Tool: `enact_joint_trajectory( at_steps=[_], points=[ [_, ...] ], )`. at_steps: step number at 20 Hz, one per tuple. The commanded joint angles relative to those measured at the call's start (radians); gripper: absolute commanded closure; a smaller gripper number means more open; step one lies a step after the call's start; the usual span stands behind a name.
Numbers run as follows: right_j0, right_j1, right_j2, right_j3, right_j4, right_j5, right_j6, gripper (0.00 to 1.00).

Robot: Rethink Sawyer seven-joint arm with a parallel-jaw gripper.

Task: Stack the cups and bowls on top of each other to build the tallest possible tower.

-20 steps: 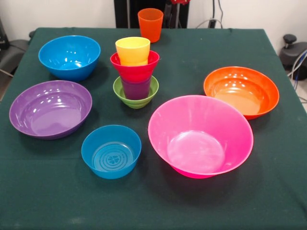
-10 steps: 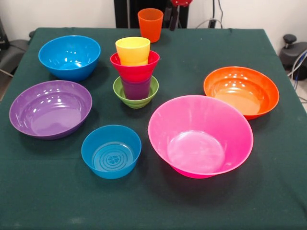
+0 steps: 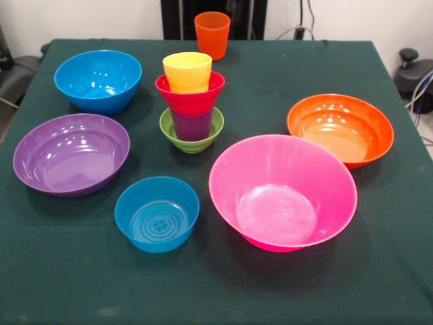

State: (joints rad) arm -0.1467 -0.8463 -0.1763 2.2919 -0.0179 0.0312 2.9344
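Orange cup [image 3: 212, 34] alone near table's [image 3: 379, 284] far edge.

Orange cup [image 3: 212, 34] apart from tower [image 3: 191, 101]

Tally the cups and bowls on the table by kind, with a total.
Cups: 3 (yellow, orange, purple)
Bowls: 7 (green, red, two blue, purple, orange, pink)
Total: 10

Red arm, earlier at the top edge, now out of view.
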Motion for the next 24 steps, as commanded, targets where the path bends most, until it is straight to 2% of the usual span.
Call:
enact_joint_trajectory(
  at_steps=[1, 4, 13, 17, 24],
  points=[
    [-0.028, -0.054, 0.131, 0.086, -0.027, 0.069, 0.019, 0.0],
    [-0.015, -0.044, 0.122, 0.085, -0.021, 0.06, 0.028, 0.0],
    [0.012, 0.136, 0.048, 0.043, -0.075, -0.117, 0.033, 0.0],
    [-0.01, 0.16, 0.053, 0.042, -0.108, -0.153, 0.022, 0.0],
    [-0.067, 0.147, 0.045, 0.028, -0.164, -0.129, -0.006, 0.0]
  ],
)
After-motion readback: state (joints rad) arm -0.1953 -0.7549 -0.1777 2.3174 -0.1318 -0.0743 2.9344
